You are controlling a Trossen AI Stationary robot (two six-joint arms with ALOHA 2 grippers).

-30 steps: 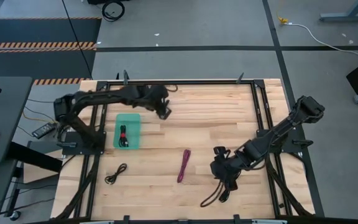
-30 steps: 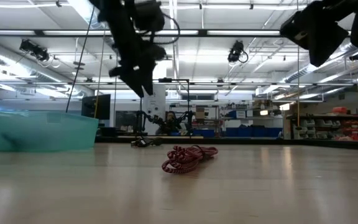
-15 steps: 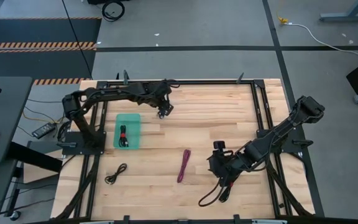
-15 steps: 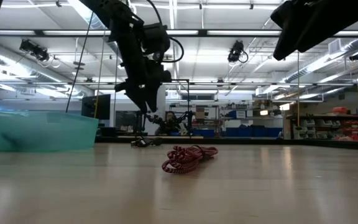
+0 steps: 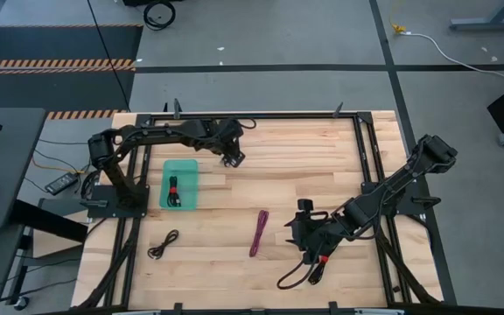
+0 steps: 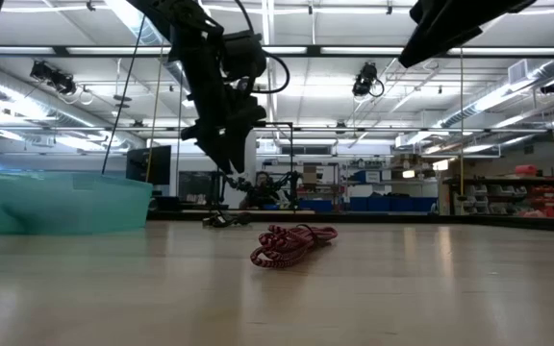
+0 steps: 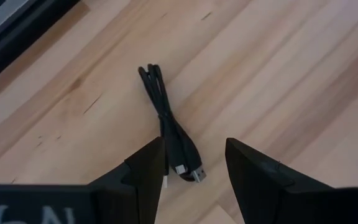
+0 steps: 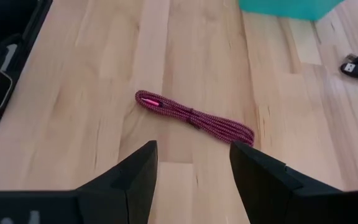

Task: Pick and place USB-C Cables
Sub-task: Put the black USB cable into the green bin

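black cable (image 7: 169, 127): light, limp; to be pinched mid-bundle | left gripper (image 7: 194, 163): fingers parted, empty, plug end between | right gripper (image 8: 191, 163): spread, magenta cable (image 8: 194, 117) ahead

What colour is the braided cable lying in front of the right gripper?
The braided cable is magenta-pink with dark flecks; it shows best in the right wrist view.
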